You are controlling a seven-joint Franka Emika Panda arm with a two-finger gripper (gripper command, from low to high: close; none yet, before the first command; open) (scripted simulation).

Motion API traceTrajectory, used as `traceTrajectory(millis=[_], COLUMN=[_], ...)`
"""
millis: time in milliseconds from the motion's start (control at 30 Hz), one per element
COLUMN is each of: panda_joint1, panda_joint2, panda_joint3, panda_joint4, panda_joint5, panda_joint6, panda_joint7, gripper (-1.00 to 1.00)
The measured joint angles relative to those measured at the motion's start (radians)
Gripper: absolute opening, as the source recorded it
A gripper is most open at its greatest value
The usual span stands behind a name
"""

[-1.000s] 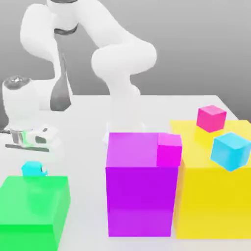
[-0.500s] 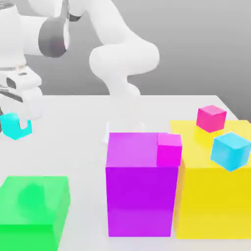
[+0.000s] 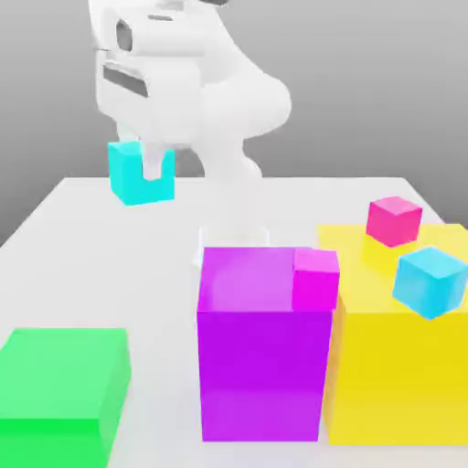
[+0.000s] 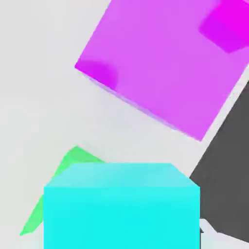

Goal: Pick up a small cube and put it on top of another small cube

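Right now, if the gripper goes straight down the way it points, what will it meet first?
Probably the bare white table. The gripper, shut on the cyan cube, points down; the purple block and green block seem off that line, though depth is uncertain.

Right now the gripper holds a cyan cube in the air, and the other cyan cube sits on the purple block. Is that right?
Not quite. The gripper does hold a cyan cube aloft, but the other cyan cube sits on the yellow block, as the exterior view shows.
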Motion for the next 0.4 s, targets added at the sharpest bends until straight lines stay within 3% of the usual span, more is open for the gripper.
traceTrajectory(millis=[167,267,300,400], panda_joint1=[0.128,0.149,0.151,0.151], panda_joint2=[0.153,0.215,0.231,0.231], panda_joint3=[0.067,0.042,0.031,0.031], panda_joint4=[0.033,-0.028,-0.051,-0.051], panda_joint5=[0.171,0.192,0.193,0.193], panda_joint6=[0.069,0.183,0.221,0.221], panda_joint7=[0.212,0.229,0.228,0.228], gripper=[-1.00,-1.00,1.00,1.00])
